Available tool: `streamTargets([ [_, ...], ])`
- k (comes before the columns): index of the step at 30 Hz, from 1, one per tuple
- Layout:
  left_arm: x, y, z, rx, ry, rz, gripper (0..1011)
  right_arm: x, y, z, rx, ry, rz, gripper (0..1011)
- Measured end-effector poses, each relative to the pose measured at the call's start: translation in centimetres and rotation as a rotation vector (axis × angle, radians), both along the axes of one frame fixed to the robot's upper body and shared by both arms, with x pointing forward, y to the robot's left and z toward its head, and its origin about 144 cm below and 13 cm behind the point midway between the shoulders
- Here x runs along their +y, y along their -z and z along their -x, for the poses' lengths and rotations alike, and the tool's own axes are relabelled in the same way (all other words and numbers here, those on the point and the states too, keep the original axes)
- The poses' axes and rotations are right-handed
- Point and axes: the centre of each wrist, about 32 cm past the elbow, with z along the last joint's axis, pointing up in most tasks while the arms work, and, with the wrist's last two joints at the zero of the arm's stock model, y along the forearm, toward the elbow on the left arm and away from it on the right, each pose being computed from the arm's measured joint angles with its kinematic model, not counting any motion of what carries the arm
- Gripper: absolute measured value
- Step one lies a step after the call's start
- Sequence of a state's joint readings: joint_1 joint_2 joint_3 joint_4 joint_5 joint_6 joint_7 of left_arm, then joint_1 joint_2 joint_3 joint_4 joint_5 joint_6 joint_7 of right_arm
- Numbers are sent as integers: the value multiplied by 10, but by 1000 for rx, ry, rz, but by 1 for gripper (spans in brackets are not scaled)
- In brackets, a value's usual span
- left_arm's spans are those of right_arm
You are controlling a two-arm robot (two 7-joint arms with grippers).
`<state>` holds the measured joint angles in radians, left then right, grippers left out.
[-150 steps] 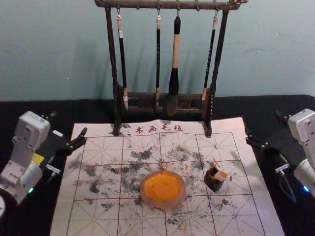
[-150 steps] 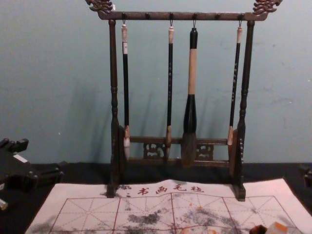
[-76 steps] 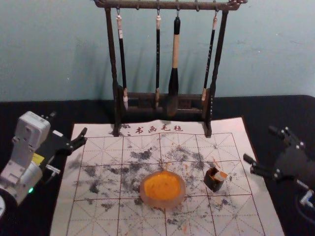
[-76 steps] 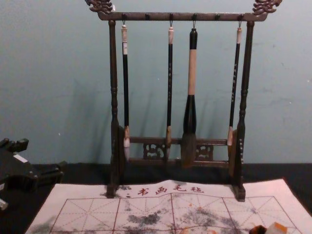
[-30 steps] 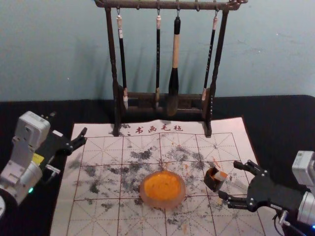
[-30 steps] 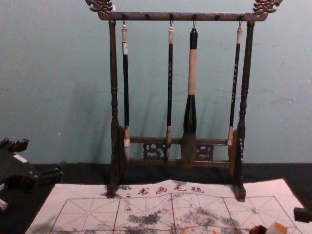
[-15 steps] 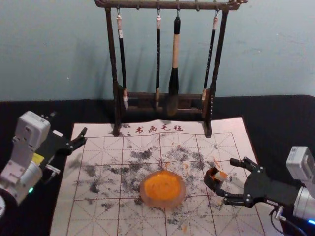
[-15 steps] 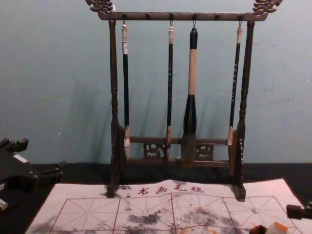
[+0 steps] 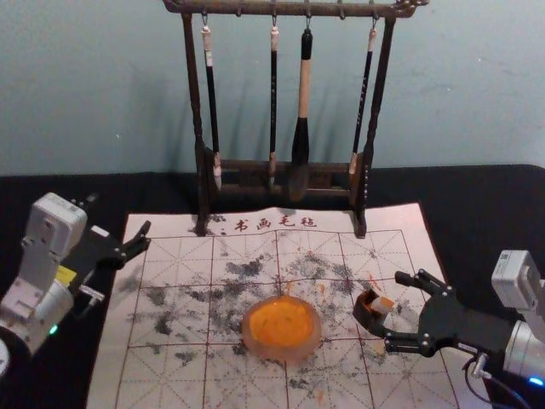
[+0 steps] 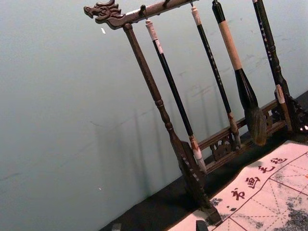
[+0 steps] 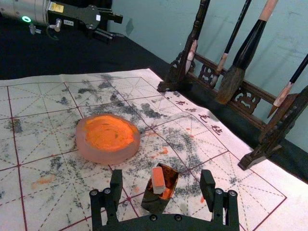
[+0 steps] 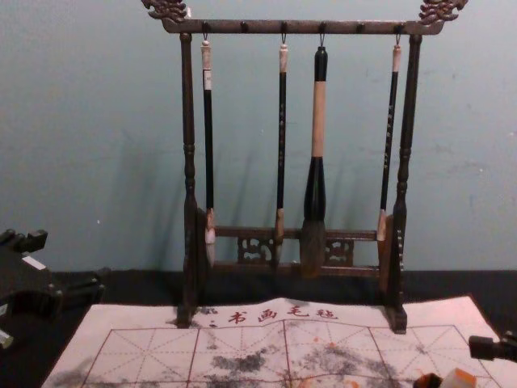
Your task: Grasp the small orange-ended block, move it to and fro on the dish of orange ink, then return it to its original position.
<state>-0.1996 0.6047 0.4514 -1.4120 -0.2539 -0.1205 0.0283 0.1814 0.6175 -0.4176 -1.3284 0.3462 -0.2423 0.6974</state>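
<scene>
Orange ink (image 9: 281, 321) in dish (image 9: 279, 353), block (image 11: 158, 179) in box (image 11: 154, 204)

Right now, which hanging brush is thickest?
Third brush from the left in the head view: tan middle, flared black section below. First brush, second brush and fourth brush have slim black handles.

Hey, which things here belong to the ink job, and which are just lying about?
For the job:
- orange-ended block, in its dark holder
- dish of orange ink
- right gripper, open by the block

Just there:
- brush rack, four brushes hanging
- mat underneath
- left gripper, parked at left
</scene>
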Motion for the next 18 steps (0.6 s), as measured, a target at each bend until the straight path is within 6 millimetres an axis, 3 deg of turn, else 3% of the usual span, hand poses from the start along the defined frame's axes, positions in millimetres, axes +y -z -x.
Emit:
streamTargets([
  [14,0,0,0,0,0,0,1001,0,0,0,0,0,1,1000],
  [18,0,0,0,0,0,0,1001,0,0,0,0,0,1,930],
])
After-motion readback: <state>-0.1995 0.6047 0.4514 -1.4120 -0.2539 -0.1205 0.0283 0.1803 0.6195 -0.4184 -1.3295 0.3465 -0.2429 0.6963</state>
